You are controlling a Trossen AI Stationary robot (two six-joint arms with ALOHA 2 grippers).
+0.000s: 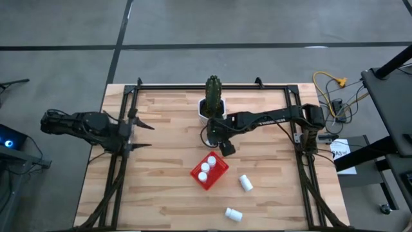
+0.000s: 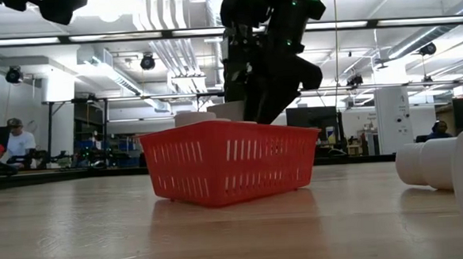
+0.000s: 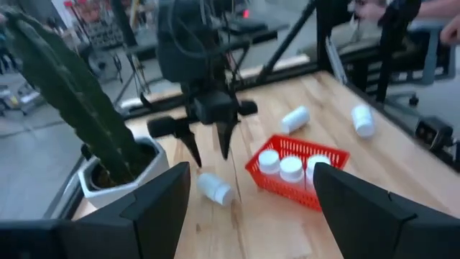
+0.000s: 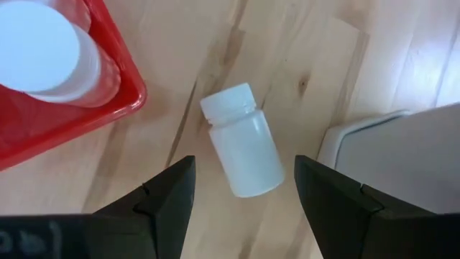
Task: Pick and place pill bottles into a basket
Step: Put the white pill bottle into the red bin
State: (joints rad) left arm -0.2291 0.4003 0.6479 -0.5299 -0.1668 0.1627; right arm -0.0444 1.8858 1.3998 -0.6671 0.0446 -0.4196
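A white pill bottle (image 4: pixel 243 150) lies on its side on the table between the red basket (image 4: pixel 43 122) and the white cactus pot (image 4: pixel 402 155). My right gripper (image 4: pixel 244 162) is open and hangs above it, fingers pointing down, one on either side, not touching; the left wrist view shows the gripper (image 3: pixel 208 151) clear of the bottle (image 3: pixel 214 188). The basket (image 1: pixel 209 171) holds three upright bottles (image 3: pixel 291 167). Two more bottles (image 1: pixel 246 183) (image 1: pixel 233 213) lie on the table nearer the front edge. My left gripper (image 1: pixel 147 136) is open and empty at the table's left.
The cactus in its white hexagonal pot (image 1: pixel 212 103) stands just behind the right gripper, close to the lying bottle. A dark frame (image 1: pixel 122 161) runs along the table's sides. Bare wood lies left of the basket and toward the front edge.
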